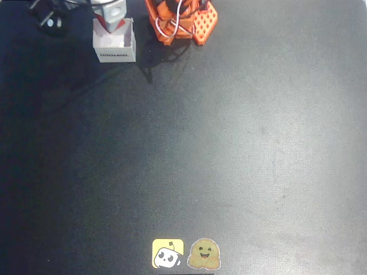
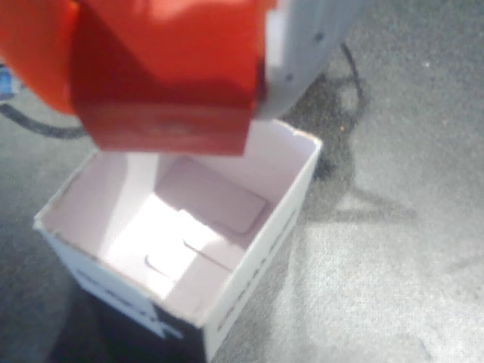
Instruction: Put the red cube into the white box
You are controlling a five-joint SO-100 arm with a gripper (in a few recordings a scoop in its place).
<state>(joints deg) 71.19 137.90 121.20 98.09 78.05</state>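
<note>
Red cube (image 2: 170,76) — plain-faced — above open white box (image 2: 249,265).

There is 1 red cube (image 2: 170,76) and 1 white box (image 2: 249,249). The dark table (image 1: 258,143) carries 2 stickers, 1 yellow sticker (image 1: 168,254) and 1 tan smiling-face sticker (image 1: 204,254). 1 gripper (image 1: 112,14) shows.
</note>
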